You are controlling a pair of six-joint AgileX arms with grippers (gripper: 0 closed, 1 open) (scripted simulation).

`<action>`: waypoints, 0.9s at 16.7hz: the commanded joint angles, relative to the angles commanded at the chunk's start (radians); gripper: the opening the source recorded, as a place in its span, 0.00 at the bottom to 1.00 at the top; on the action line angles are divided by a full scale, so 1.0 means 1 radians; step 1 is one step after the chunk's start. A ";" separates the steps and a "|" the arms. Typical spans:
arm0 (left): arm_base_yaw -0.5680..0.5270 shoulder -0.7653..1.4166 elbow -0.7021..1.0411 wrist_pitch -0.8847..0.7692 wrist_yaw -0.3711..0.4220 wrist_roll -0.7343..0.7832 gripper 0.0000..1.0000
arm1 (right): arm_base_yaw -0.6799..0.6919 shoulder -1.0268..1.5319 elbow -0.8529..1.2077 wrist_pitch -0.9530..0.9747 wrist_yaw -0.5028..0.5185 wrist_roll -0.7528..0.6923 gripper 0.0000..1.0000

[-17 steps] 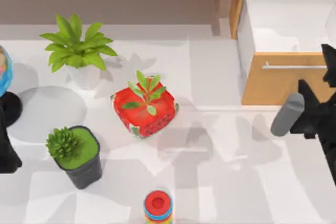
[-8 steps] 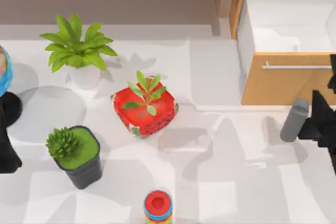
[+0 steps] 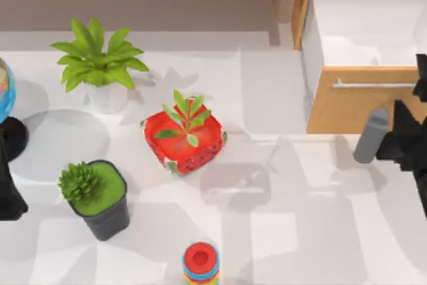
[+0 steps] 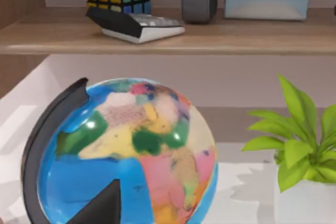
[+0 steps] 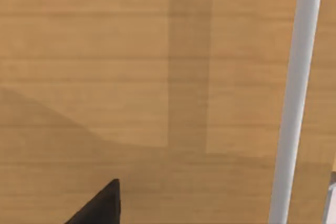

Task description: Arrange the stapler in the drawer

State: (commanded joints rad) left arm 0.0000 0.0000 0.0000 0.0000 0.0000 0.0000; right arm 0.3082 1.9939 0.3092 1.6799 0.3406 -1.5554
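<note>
Our right arm [image 3: 412,145] at three o'clock of the top view is matte black, built of blocky, angular segments with jagged edges; our left arm [image 3: 8,185] at nine o'clock is the same plain black, a tall dark column; a black wedge-shaped fingertip [image 5: 100,205] juts into the right wrist view; a like black wedge [image 4: 102,205] shows in the left wrist view.

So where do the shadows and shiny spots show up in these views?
Top view: soft grey shadows patch the table around the red pot and the other potted plants. Left wrist view: small glare on the globe. Right wrist view: a darker shadow band crosses the drawer front.
</note>
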 joint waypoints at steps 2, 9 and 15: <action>0.000 0.000 0.000 0.000 0.000 0.000 1.00 | 0.000 0.000 0.000 0.000 0.000 0.000 1.00; 0.000 0.000 0.000 0.000 0.000 0.000 1.00 | 0.000 0.000 0.000 0.000 0.000 0.000 0.47; 0.000 0.000 0.000 0.000 0.000 0.000 1.00 | 0.000 0.000 0.000 0.000 0.000 0.000 0.02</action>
State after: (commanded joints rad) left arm 0.0000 0.0000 0.0000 0.0000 0.0000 0.0000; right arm 0.3082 1.9939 0.3092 1.6799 0.3406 -1.5554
